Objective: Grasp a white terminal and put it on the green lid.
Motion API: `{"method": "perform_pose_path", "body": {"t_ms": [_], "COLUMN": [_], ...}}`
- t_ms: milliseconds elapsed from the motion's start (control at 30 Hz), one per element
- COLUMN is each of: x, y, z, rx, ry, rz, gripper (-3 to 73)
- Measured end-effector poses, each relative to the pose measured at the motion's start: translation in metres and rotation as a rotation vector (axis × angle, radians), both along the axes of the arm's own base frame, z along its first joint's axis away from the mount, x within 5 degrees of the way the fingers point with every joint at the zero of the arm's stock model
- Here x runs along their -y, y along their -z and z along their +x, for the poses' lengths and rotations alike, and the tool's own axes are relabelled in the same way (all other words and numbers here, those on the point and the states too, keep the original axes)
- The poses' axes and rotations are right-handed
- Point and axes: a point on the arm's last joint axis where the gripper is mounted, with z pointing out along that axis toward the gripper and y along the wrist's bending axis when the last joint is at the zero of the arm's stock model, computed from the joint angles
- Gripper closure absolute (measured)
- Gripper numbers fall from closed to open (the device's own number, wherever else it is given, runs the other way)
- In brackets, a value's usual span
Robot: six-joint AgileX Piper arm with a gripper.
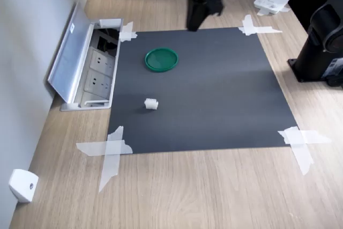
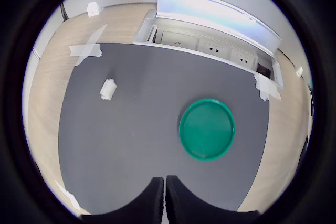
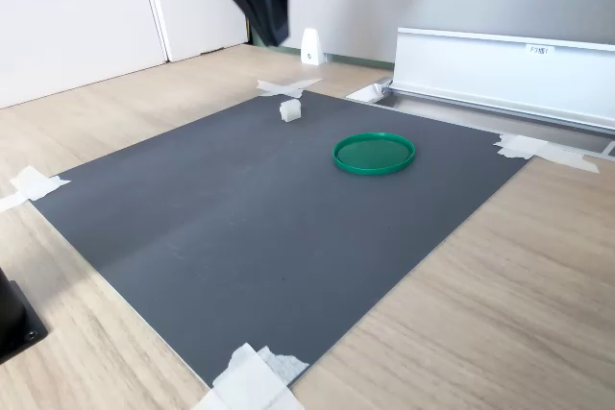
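Note:
The white terminal [image 1: 151, 104] [image 2: 107, 88] [image 3: 289, 110] is a tiny ribbed block lying on the black mat [image 1: 214, 95]. The green lid [image 1: 161, 59] [image 2: 207, 128] [image 3: 374, 153] lies flat on the same mat, apart from the terminal, and nothing is on it. My gripper [image 1: 195, 21] [image 2: 164, 195] [image 3: 267, 16] hangs in the air above the mat's far edge in the first exterior view, away from both things. In the wrist view its dark fingers [image 2: 149, 200] meet along a thin seam, shut with nothing between them.
A floor socket box [image 1: 99, 73] with its metal lid [image 1: 69, 52] raised sits beside the mat. Tape strips [image 1: 110, 151] hold the mat's corners. A white wedge block [image 1: 22, 185], a black arm base [image 1: 324, 46] and a white stand [image 1: 272, 1] are on the wood.

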Motion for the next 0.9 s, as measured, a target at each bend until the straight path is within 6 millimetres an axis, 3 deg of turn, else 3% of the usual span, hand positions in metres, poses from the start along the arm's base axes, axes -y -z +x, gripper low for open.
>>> {"method": "perform_pose_path", "body": {"t_ms": [167, 433, 533, 633, 900], "x": [-0.013, -0.07, -0.084, -0.09, -0.096], "y": [0.001, 0.025, 0.035, 0.042, 0.073], "z": [0.027, 0.054, 0.06, 0.068, 0.083], "rx": [-0.018, -0.101, -0.119, -0.11, -0.16], "ry": [-0.086, -0.233, -0.237, -0.212, -0.121], "rz": [-0.032, -0.063, -0.057, -0.044, 0.011], "gripper": [57.8, 20.7, 10.2, 5.5, 4.2]}}
